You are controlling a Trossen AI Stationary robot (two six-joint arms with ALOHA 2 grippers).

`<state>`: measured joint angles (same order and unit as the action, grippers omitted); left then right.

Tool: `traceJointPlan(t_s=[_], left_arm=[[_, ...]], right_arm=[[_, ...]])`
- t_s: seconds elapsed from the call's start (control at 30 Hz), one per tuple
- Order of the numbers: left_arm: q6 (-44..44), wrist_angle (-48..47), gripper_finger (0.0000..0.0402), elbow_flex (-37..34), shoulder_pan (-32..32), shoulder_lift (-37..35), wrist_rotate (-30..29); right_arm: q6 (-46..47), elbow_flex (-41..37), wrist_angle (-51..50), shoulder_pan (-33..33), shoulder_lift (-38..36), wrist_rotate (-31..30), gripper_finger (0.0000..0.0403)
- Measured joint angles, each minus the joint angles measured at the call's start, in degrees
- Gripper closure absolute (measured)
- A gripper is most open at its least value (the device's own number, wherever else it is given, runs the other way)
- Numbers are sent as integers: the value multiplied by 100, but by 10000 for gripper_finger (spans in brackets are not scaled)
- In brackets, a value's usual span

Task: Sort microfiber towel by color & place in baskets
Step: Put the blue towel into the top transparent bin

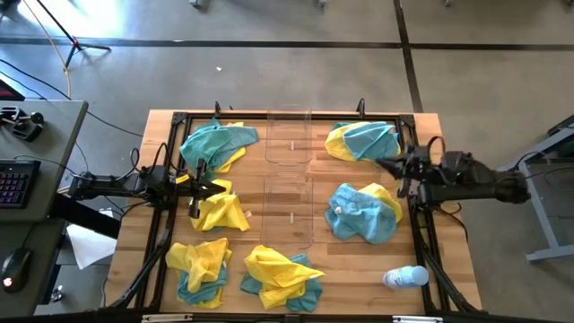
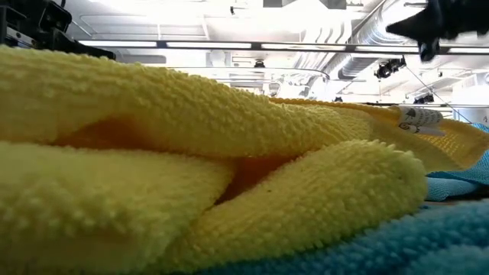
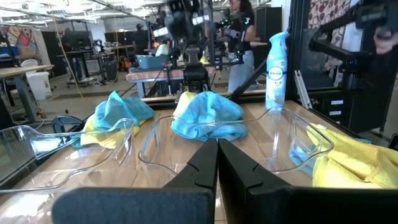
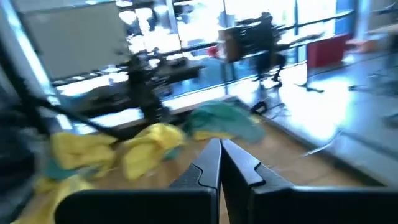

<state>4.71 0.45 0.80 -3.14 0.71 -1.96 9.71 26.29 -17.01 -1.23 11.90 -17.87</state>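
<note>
Yellow and teal microfiber towels lie in several rumpled heaps on the wooden table: at the far left [image 1: 218, 144], left middle [image 1: 220, 211], near left [image 1: 199, 267], near middle [image 1: 280, 274], far right [image 1: 363, 141] and right middle [image 1: 363, 211]. Two clear baskets [image 1: 289, 139] [image 1: 289, 211] stand in a row down the middle. My left gripper [image 1: 218, 187] [image 3: 217, 149] is shut and level above the left-middle heap's far edge. My right gripper [image 1: 378, 163] [image 4: 220, 149] is shut and level in the air between the two right heaps.
A white and blue spray bottle [image 1: 405, 277] [image 3: 276, 71] stands near the table's near right corner. Black frame rails [image 1: 421, 224] run along the table's edges. In the low view a yellow towel [image 2: 191, 153] fills over half the picture. A person [image 3: 239, 37] stands in the room beyond.
</note>
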Motion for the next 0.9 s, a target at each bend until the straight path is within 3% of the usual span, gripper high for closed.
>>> traceJointPlan(t_s=[0.23,0.37,0.47,0.57,0.67,0.9], left_arm=[[0,0,401,2,0,0,2],[0,2,401,2,0,-2,2],[-2,2,401,2,-2,0,2],[-1,1,401,1,-1,-2,2],[0,0,401,2,0,0,0],[0,0,401,0,-2,0,0]], right_arm=[[143,2108,-1663,36,1980,-1561,403],[811,3331,-2999,332,3232,-2568,403],[1542,4188,-4136,784,4108,-2813,402],[2148,4852,-5057,1327,4850,-2603,395],[2333,5257,-5609,1914,5409,-1831,375],[2754,5195,-5884,3045,6103,-370,288]])
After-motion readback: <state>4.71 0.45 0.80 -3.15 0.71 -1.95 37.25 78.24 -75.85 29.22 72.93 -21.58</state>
